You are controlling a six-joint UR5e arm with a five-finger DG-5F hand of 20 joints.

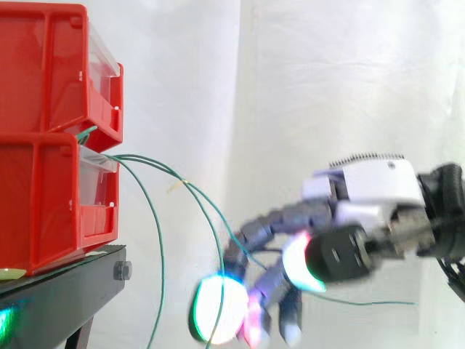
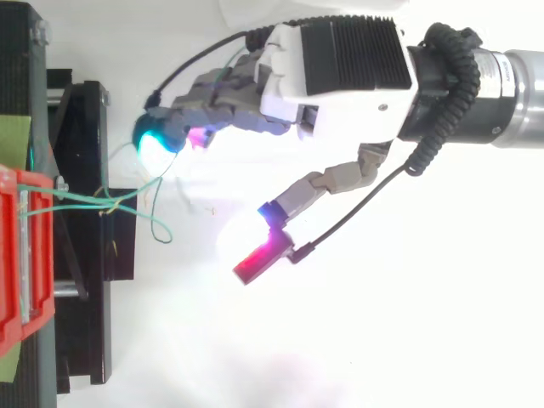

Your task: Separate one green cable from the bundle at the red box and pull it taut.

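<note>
Green cable (image 1: 145,161) passes thru hand (image 1: 370,185), slack.

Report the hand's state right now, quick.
Hand: cannot be told. The green cables hang from the red box toward it, but whether it grips one is unclear.

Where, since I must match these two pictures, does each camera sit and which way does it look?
Side view: beside the work, about level with it, looking across at the red boxes on the black stand and the green cables; the hand enters from the right.
Top view: above, looking down on the same stand; the hand reaches in from the right edge.
Shared: red boxes, black stand, green cables, hand.
</note>
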